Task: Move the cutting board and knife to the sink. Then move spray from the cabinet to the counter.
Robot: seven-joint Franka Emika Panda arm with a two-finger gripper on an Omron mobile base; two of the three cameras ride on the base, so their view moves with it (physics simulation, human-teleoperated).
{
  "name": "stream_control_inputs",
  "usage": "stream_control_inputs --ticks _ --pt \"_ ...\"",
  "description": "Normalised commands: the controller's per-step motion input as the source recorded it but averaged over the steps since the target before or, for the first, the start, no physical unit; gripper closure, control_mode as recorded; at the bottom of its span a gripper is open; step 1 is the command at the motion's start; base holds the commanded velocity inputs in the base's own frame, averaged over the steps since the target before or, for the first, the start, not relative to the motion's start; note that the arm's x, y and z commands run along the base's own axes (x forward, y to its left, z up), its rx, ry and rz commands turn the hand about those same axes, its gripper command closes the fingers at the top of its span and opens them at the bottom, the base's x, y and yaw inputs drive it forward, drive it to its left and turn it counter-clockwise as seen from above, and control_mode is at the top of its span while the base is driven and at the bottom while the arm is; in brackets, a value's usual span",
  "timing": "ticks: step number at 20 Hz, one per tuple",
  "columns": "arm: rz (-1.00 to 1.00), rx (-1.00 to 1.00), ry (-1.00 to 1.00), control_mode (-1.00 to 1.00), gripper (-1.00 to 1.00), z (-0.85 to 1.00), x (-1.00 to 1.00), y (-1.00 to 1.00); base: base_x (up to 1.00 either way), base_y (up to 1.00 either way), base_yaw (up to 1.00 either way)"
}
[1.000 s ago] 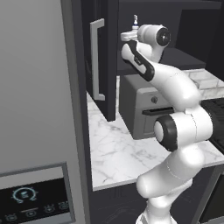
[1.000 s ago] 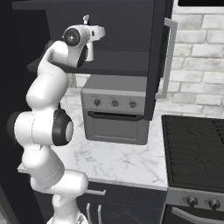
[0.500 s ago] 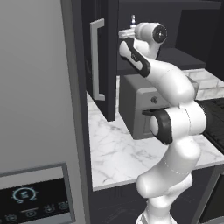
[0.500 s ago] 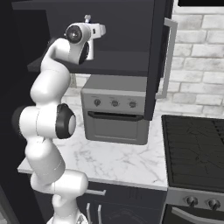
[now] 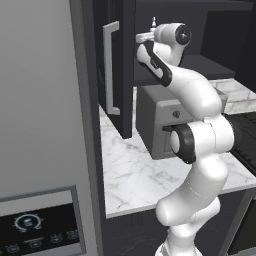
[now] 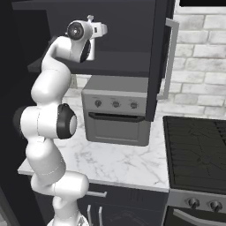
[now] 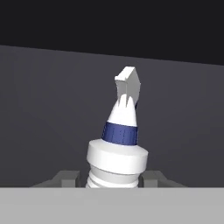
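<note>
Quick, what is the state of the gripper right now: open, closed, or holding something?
Gripper: its two fingers sit on either side of the spray bottle inside the cabinet; whether they grip it firmly cannot be told.

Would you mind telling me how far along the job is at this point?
No cutting board or knife lies on the counter, so that half may be finished, though I cannot see where they went. In hand: the gripper sits around the spray inside the open cabinet. Left: lifting the bottle out and setting it on the marble beside the toaster oven.

Tall grey fridge [image 5: 40, 125] with display panel, grey toaster oven [image 6: 117, 115], black stovetop [image 6: 196, 152], whitish brick wall [image 6: 198, 66]
</note>
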Motion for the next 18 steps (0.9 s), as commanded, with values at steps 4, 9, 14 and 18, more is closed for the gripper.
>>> stream_control_inputs --ticks 4,9,14,18 --pt "0.0 0.02 0.06 -1.0 1.0 0.0 0.0 0.01 0.0 0.0 0.0" --pt "0.0 0.01 0.03 -1.0 1.0 -0.02 0.0 0.0 0.0 0.0 0.0" --pt "0.0 0.01 0.0 -1.0 1.0 0.0 -0.01 0.0 0.0 0.0 0.0" --pt "0.0 0.0 -0.01 -1.0 1.0 0.0 -0.13 0.0 0.0 0.0 0.0"
